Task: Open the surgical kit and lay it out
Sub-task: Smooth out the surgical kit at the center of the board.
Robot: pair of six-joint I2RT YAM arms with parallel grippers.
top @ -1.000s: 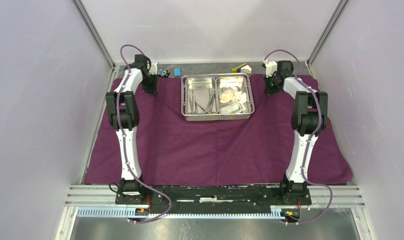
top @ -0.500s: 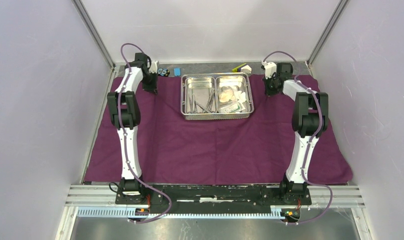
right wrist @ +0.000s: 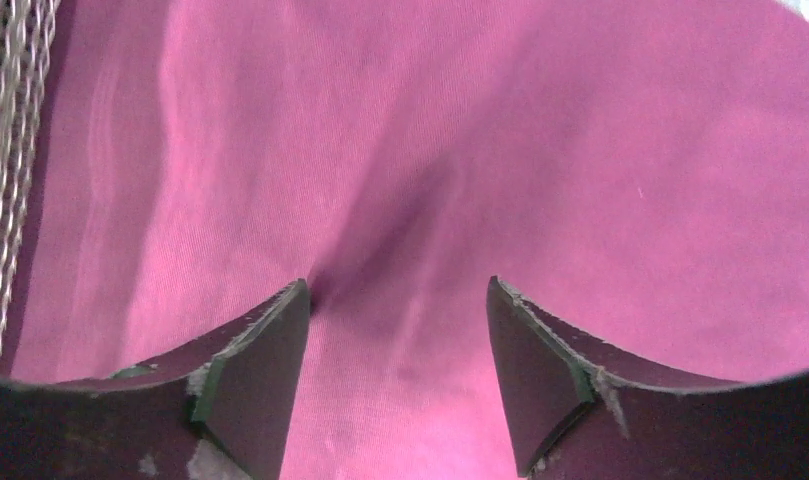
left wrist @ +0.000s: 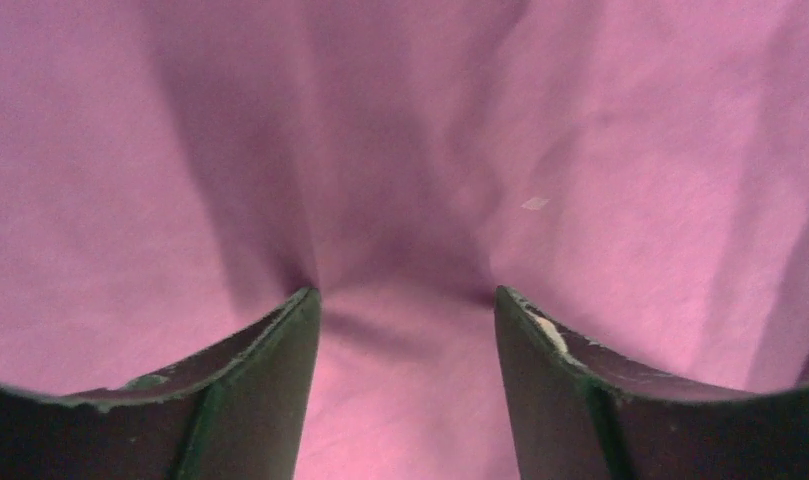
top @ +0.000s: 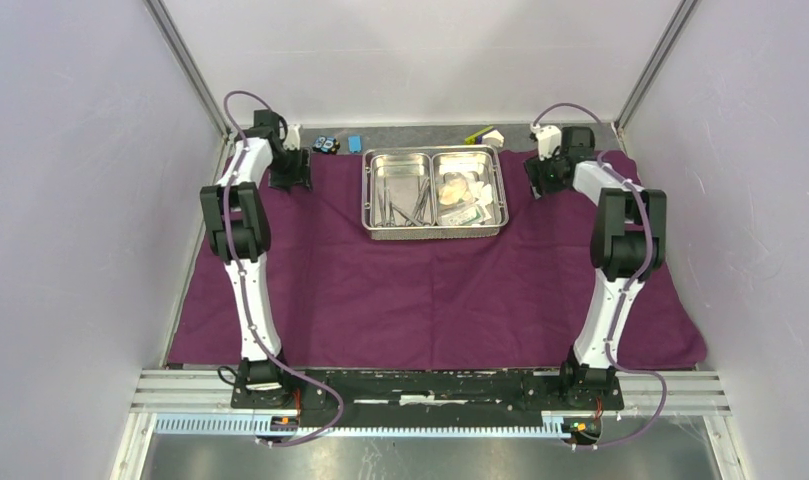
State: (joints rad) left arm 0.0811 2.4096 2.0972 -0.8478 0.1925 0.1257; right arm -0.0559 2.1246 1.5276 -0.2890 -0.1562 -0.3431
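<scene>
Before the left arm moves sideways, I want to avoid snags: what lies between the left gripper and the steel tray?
Only bare purple cloth lies between the left gripper and the steel tray. The top external view shows this.

You see a three-sided booth: back wall (top: 410, 60), left wall (top: 70, 200) and right wall (top: 750, 200), all plain pale lilac-white. An aluminium left post (top: 188, 65) and right post (top: 658, 60) mark your far corners. The grey counter (top: 420, 134) shows as a strip by the back wall. Near you run ribbed aluminium rails (top: 180, 385), a slotted strip (top: 430, 425), then a dull grey sheet (top: 430, 460). The light is soft and even.
</scene>
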